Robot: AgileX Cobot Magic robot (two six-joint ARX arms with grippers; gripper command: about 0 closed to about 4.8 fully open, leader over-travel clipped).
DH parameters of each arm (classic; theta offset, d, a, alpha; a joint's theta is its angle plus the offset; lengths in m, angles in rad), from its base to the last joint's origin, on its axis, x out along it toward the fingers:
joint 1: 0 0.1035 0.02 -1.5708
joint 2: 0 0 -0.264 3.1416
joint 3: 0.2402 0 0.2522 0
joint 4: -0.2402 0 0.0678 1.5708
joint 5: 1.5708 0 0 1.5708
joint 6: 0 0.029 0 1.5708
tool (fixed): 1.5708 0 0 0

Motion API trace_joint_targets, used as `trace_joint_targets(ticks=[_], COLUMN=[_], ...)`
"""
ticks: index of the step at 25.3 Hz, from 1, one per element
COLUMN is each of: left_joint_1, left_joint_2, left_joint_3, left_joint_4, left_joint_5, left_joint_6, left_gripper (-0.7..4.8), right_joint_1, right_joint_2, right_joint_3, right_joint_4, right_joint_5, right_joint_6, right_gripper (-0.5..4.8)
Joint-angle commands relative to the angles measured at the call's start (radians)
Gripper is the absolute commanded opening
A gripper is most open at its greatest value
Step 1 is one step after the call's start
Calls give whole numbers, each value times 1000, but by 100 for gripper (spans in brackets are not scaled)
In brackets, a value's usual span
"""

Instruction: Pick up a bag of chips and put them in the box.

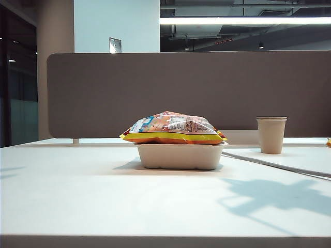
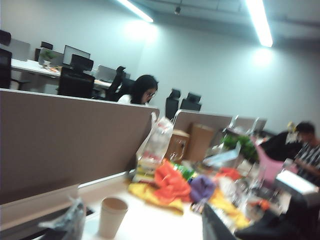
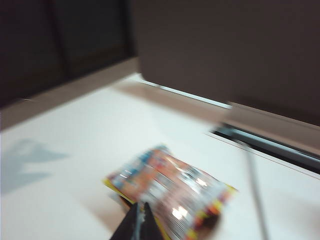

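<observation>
Puffy orange-pink chip bag [image 1: 173, 128] lies atop shallow beige pulp box [image 1: 179, 156] at desk [image 1: 77, 196] centre, paper cup [image 1: 271, 134] at three o'clock; right gripper [image 3: 142, 216] jaws together above it, left gripper partly open, its motion untellable; best withdraw clear without snagging.

1. White table [image 1: 77, 201], broad and flat, backed by a grey-brown divider [image 1: 155, 93] along its far edge.
2. Near the middle, directly on the top: the box [image 1: 178, 156]; carries the bag [image 1: 173, 129], which overhangs its rim on both sides.
3. To the right and farther back: a paper cup [image 1: 271, 135], upright, well apart from the box.
4. From beside the box toward the right edge: a thin cable [image 1: 279, 166], flat on the surface.
</observation>
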Motion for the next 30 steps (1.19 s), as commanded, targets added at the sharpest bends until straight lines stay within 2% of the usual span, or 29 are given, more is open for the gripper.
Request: trace_joint_targets(ticks=[1, 2, 4, 10, 16, 20, 25, 28, 30], left_joint_1=[0, 0, 0, 0, 0, 0, 0, 0, 0], left_joint_2=[-142, -206, -300, -544, -698, -837, -1020, -1019, -1019], left_joint_3=[1, 1, 1, 0, -12, -108, -245, -277, -317], left_joint_4=[-287, -397, -527, -742, -978, -987, -961, -965, -945], left_joint_5=[-72, -113, -157, -261, -339, -346, -350, -343, -343], left_joint_6=[212, 275, 343, 401, 448, 440, 395, 391, 372], left_gripper=[300, 300, 298, 295, 295, 295, 286, 252, 244], right_joint_1=[2, 2, 2, 2, 3, 3, 3, 3, 3], right_joint_2=[-132, -185, -259, -408, -493, -576, -747, -798, -798], right_joint_3=[5, 5, 4, 4, 2, -5, -97, -153, -190], right_joint_4=[-182, -233, -303, -512, -592, -638, -622, -618, -608], right_joint_5=[112, 131, 134, 133, 127, 126, 126, 118, 68], right_joint_6=[-53, -53, -52, -47, -47, -48, -36, -3, 18], right_gripper=[9, 9, 8, 9, 8, 8, 8, 8, 8])
